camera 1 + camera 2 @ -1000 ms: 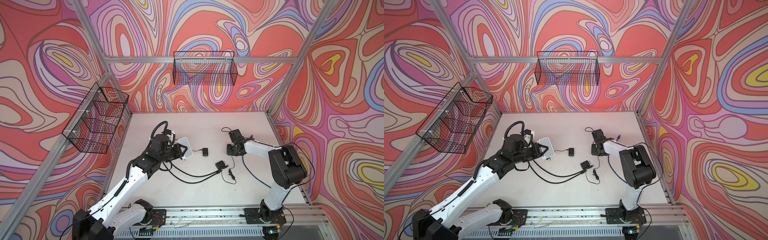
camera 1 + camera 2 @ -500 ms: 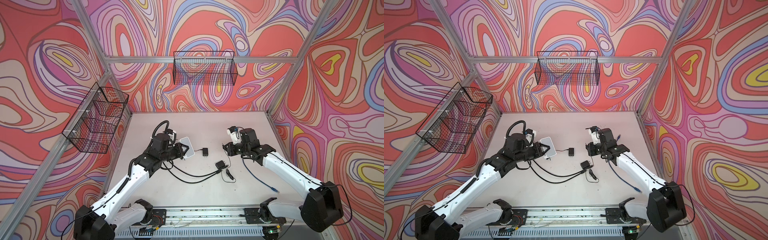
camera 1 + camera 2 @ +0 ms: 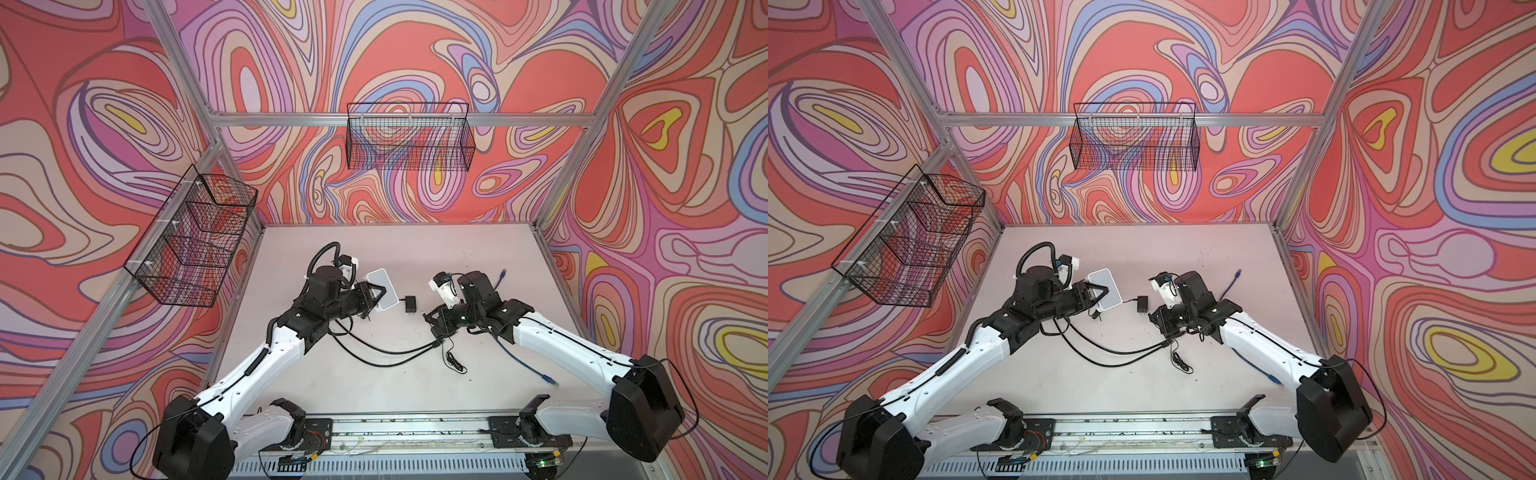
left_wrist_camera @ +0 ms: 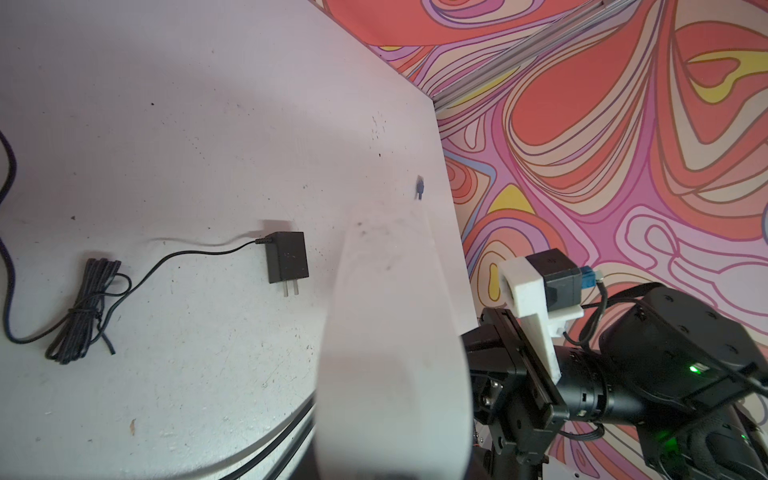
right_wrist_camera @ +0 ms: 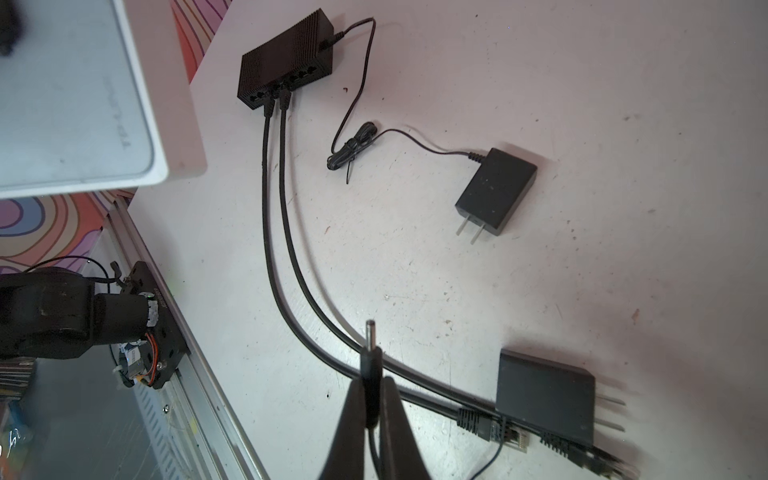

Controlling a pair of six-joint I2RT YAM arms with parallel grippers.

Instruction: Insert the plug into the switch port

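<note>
Right pincer point(image 5: 371, 384) is clenching the plug point(image 5: 369, 359) by its black sleeve, and the metal tip is sticking out past the fingertips, above the table point(image 5: 582, 104). In both top views this is happening just right of the frame's centre. Left pincer point(image 3: 375, 294) is gripping the white switch point(image 3: 385, 286) by one edge and is holding it clear of the table, just left of centre, with its broad face showing to the top cameras. Plug and white switch are sitting apart, not touching, and an adapter point(image 3: 409, 304) is lying on the table between them. A black switch point(image 5: 286, 58) is resting flat on the table, with two cables point(image 5: 264, 208) running into its ports. Grey lettering is showing faintly on the white switch's face in the right wrist view, but it is too blurred for me to read with any confidence.
</note>
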